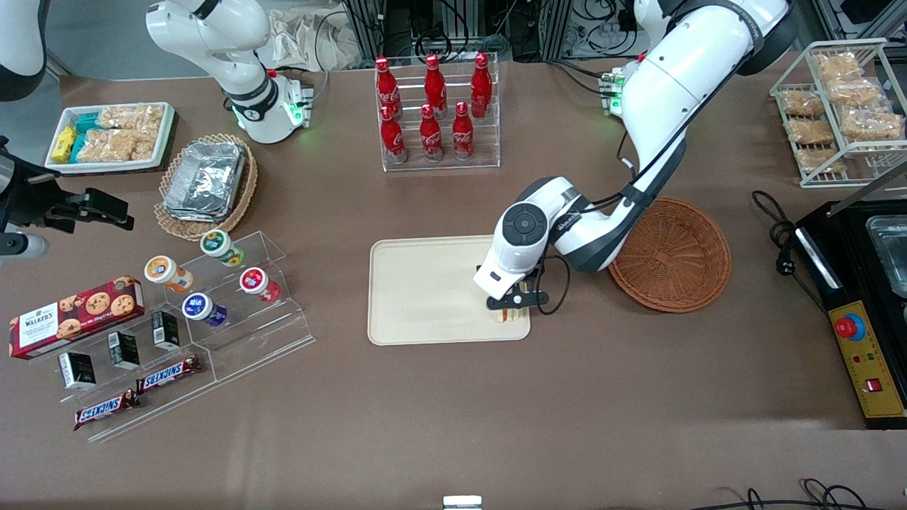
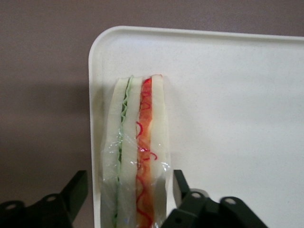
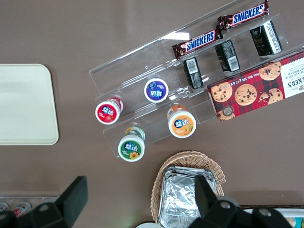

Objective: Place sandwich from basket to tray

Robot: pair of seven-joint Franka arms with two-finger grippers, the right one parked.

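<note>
Brown table (image 1: 453, 425) is carrying the tray (image 1: 425, 290), where the end effector (image 1: 516, 306), fingers spread apart, is straddling the sandwich (image 2: 137, 152) at the tray's four-o'clock corner, risking toppling it over the rim.

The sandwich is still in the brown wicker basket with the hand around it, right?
Not quite. The sandwich stands on the tray, near its corner, not in the basket, which holds nothing. The hand is around it, a finger apart from each side; the left wrist view shows this.
</note>
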